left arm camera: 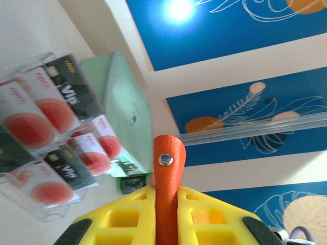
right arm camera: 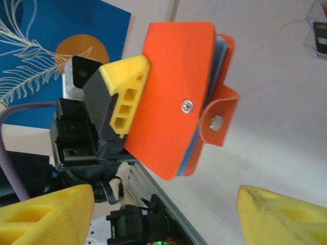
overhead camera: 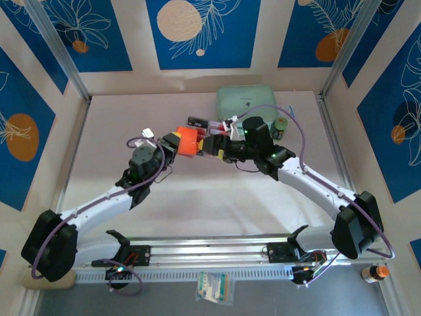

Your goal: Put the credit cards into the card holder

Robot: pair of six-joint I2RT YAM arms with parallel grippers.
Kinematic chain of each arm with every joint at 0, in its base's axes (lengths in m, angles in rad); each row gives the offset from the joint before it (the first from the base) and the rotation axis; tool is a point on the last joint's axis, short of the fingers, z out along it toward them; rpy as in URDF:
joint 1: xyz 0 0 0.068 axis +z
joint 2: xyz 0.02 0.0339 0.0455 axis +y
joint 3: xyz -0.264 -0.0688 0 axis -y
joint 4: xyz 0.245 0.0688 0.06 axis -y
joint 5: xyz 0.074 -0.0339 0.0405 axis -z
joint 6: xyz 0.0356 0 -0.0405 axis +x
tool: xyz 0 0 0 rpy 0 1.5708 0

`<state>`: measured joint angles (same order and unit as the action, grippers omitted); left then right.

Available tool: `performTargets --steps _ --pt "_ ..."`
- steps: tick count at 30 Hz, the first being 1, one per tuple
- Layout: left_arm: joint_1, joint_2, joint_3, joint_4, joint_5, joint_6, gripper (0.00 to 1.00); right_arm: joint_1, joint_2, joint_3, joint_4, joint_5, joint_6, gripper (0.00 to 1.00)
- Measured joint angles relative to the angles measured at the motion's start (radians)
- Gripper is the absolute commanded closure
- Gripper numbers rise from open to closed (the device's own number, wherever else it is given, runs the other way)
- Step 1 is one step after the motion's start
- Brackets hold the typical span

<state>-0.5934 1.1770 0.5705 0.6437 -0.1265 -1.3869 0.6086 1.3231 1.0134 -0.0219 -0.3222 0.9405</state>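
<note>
Top view: the left gripper is clamped on the orange card holder mid-table, with the right gripper just beside it at 3 o'clock.

Left wrist: credit cards sit in a clear tray at 9 o'clock.

Right wrist: the card holder is at 12 o'clock, and the right gripper's yellow fingers stand apart below it.

Two white arms with bulky black joint housings, thin purple cables looped along each; black wrist blocks with small green lights; yellow fingers with square hollow cells
</note>
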Motion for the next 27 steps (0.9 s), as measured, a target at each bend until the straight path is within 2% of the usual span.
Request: performTargets --steps 3,13,27 --pt "-0.014 0.028 0.014 0.066 -0.023 -0.039 1.0 -0.008 0.019 0.013 0.045 0.001 0.017 0.3" --pt "-0.061 0.074 0.018 0.169 -0.089 -0.109 1.0 -0.055 0.076 -0.015 0.158 0.008 0.067 0.51" --pt "-0.079 0.075 0.033 0.189 -0.115 -0.127 1.0 -0.069 0.09 -0.062 0.25 0.005 0.103 0.55"
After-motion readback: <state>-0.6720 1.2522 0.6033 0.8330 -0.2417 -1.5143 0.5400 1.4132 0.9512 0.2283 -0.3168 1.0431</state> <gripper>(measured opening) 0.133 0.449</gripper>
